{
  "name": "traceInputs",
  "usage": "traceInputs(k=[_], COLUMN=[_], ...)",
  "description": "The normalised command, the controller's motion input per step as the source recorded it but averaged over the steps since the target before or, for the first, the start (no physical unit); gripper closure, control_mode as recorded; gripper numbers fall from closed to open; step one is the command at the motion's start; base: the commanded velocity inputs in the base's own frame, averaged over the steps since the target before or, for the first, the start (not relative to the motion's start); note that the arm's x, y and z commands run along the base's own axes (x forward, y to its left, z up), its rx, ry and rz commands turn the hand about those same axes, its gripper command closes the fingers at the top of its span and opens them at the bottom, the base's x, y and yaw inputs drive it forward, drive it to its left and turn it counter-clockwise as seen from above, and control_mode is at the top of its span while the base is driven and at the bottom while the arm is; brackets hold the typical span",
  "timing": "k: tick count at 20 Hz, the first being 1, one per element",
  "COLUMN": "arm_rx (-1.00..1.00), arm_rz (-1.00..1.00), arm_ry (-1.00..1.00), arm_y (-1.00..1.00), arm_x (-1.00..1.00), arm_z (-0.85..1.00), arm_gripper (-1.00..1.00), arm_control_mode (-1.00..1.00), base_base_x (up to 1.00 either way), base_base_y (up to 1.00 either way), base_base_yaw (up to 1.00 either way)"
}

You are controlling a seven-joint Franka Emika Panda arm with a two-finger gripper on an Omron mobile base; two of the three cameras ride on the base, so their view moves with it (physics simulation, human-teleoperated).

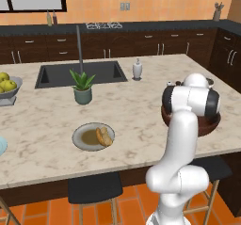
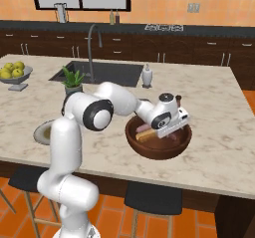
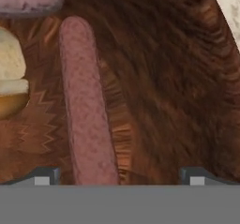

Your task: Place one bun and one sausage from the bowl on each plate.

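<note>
Gripper [image 3: 119,176]: fingers spread wide, a sausage between them; its tips are cut off at the bottom of the hand view.
Bowl [image 2: 149,150]: directly under the gripper; in the left base view the arm covers most of it.
Sausages: two in the hand view, one sausage [image 3: 86,106] lying between the fingertips, nearer the left one, another cut off at the top edge.
Bun [image 3: 11,78]: left of the gripper, partly cropped.
Plate [image 1: 84,139]: one seen whole in the left base view, well left of the gripper, carrying one bun; the arm hides most of it in the right base view.
</note>
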Motion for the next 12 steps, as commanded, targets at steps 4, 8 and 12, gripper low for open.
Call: traceInputs(k=[4,8,12], arm_rx=[-0.04,-0.06,-0.01], arm_rz=[0.0,0.0,0.0], arm_ry=[0.0,0.0,0.0], arm_y=[0.0,0.04,0.0], arm_x=[0.0,0.0,0.0], arm_z=[-0.25,-0.26,-0.09], arm_gripper=[-1.0,1.0,1.0], arm_control_mode=[-1.0,-1.0,-1.0], base_base_x=[0.0,0.0,0.0], base_base_y=[0.0,0.0,0.0], base_base_yaw=[0.0,0.0,0.0])
